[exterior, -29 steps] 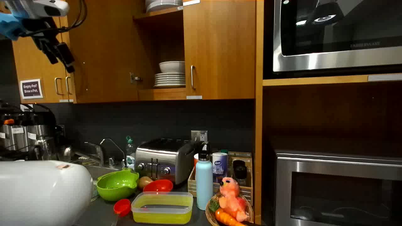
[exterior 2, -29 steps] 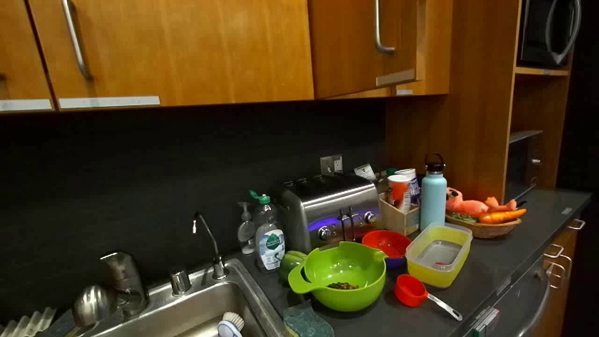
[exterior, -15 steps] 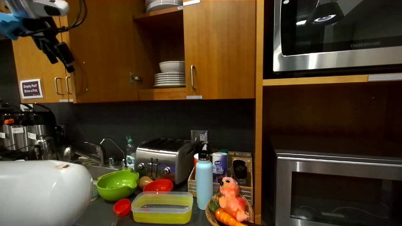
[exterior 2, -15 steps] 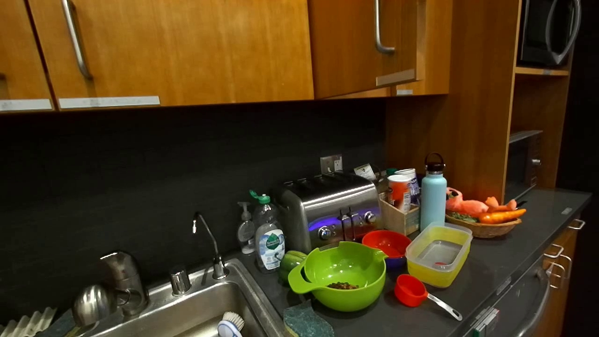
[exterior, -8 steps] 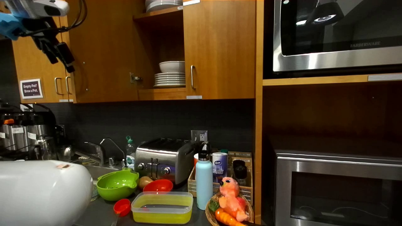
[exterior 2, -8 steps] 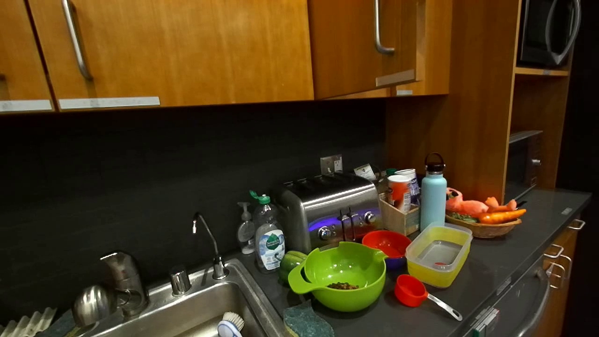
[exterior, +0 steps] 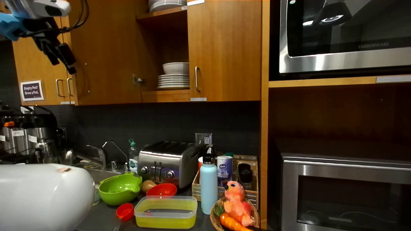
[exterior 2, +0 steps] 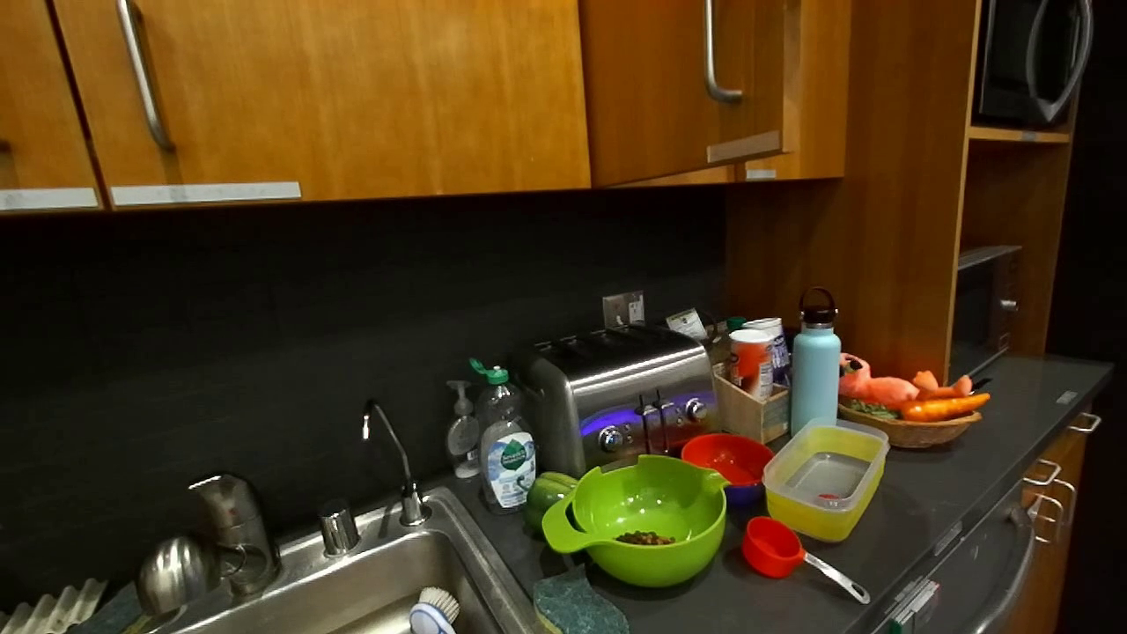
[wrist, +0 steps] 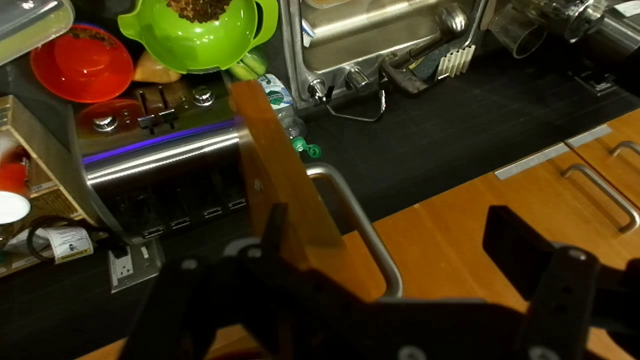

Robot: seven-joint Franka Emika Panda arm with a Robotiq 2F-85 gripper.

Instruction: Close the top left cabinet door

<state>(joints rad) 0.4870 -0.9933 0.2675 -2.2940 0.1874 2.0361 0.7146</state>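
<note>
My gripper (wrist: pixel 389 229) has its two blocky black fingers (wrist: pixel 515 250) spread wide apart. From the wrist I see the slim, rounded silver bar handle (wrist: pixel 369 235) of the top left cabinet door (wrist: pixel 285 175) in the space between them; whether a finger touches the wood I cannot tell. The door, a flat honey-brown panel with square-cut edges, stands swung out from its cabinet (exterior: pixel 167 38), high over the worktop (exterior 2: pixel 1039 387). On the cabinet's lower shelf (exterior: pixel 165 96) white plates (exterior: pixel 173 81) lie in a flat stack under a round white bowl (exterior: pixel 176 68). Below, the worktop is dark and smooth. Along its back edge stand a shiny metal toaster (exterior 2: pixel 634 387) and a wooden crate (exterior 2: pixel 748 414). Near the corner of the steel sink (exterior 2: pixel 482 555), a glossy lime-green plastic bowl (exterior 2: pixel 651 568) holds small brown lumps (exterior 2: pixel 647 538), with a rough dark-green sponge (exterior 2: pixel 581 606) just beside it. A red measuring cup (exterior 2: pixel 768 555) points its metal handle (exterior 2: pixel 836 578) to the front edge, near a translucent yellow box (exterior 2: pixel 808 517). Farther along, a light-blue bottle (exterior 2: pixel 815 379) stands upright just beside a woven basket (exterior 2: pixel 933 433) with a fuzzy pink plush toy (exterior 2: pixel 880 389) in it.
</note>
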